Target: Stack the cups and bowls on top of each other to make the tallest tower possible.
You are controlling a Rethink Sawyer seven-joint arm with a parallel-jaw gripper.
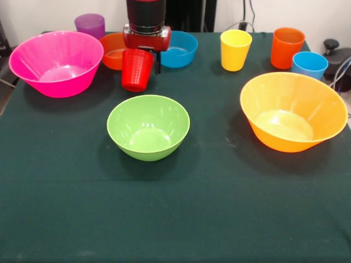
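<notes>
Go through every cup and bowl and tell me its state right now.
red cup: held by gripper, tilted
yellow cup, orange cup, blue cup, purple cup: upright, empty
pink bowl, green bowl, yellow-orange bowl, small orange bowl, small blue bowl: upright, unstacked

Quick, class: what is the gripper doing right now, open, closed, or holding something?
Gripper: closed on the red cup, holding it slightly tilted above the table, behind the green bowl.
</notes>
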